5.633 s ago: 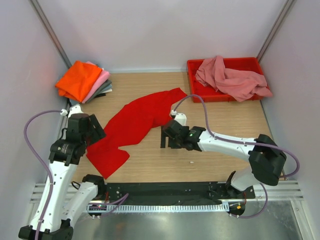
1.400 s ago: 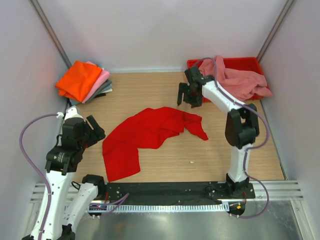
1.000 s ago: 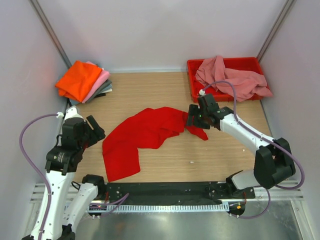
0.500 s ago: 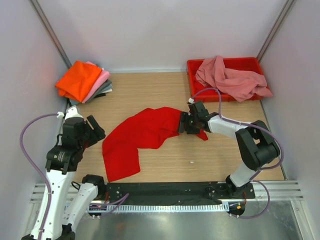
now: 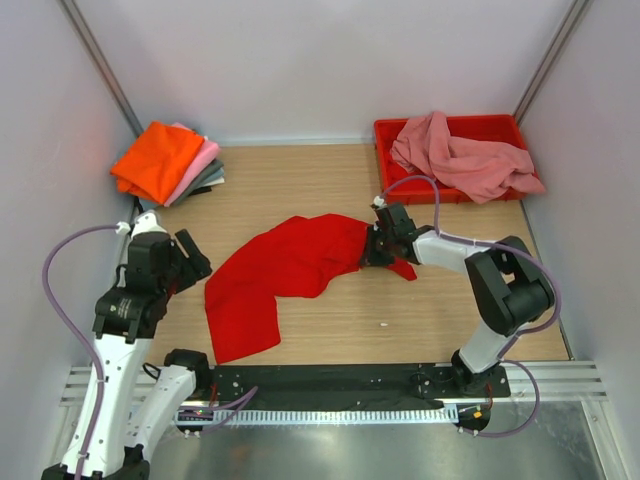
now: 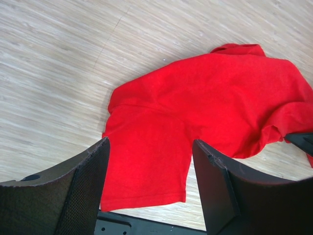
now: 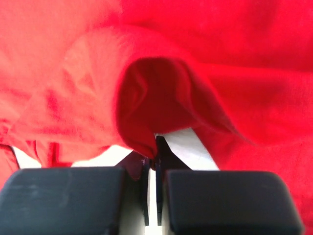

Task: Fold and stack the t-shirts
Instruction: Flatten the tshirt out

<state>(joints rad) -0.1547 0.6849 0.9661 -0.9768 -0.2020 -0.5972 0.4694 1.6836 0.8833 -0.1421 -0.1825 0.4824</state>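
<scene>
A bright red t-shirt (image 5: 285, 270) lies crumpled across the middle of the wooden table, also filling the left wrist view (image 6: 205, 103) and the right wrist view (image 7: 161, 68). My right gripper (image 5: 374, 248) is down at the shirt's right end, shut on a pinched fold of the red cloth (image 7: 146, 142). My left gripper (image 5: 185, 262) hovers at the table's left, open, with nothing between its fingers (image 6: 83, 186). A dusty pink t-shirt (image 5: 460, 155) is heaped in the red tray (image 5: 395, 185). Folded orange, light pink and grey t-shirts (image 5: 165, 160) are stacked at the back left.
The red plastic tray sits at the back right against the walls. White enclosure walls close in left, right and back. A black rail (image 5: 330, 380) runs along the near edge between the arm bases.
My right gripper came down from near the tray to the red shirt's right end and shut on a fold of it. The left arm barely moved.
</scene>
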